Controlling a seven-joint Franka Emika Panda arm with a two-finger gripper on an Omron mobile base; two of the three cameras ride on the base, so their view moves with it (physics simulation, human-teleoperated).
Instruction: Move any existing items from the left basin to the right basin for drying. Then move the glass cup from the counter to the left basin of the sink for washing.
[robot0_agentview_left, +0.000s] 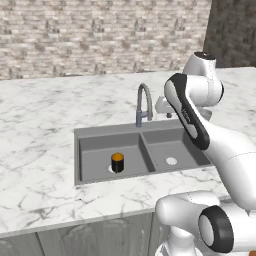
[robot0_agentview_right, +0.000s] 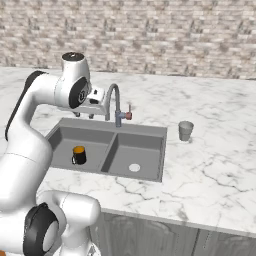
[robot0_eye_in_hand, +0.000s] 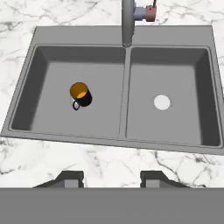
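Brick wall runs behind the white marble counter in the left base view, with the dark grey sink set into it. The black mug with its orange top stands upright on the floor of the left basin, covering most of that basin's drain. The right basin shows its white drain, but the arm's forearm crosses in front of its right edge and hides the counter beyond. The steel faucet rises behind the divider, and the hand behind it is largely blocked by the arm.

From the right base view, the glass cup stands upright on the counter to the right of the sink, well apart from the basins. The gripper hangs above the sink's back left rim, beside the faucet; its fingers are too small here to judge.

Looking down through the hand view, the mug sits near the middle of the left basin, its small handle pointing toward the lower left. The faucet's top is cut off by the upper edge. Both fingertips stand well apart with nothing between them, over the counter's front strip.
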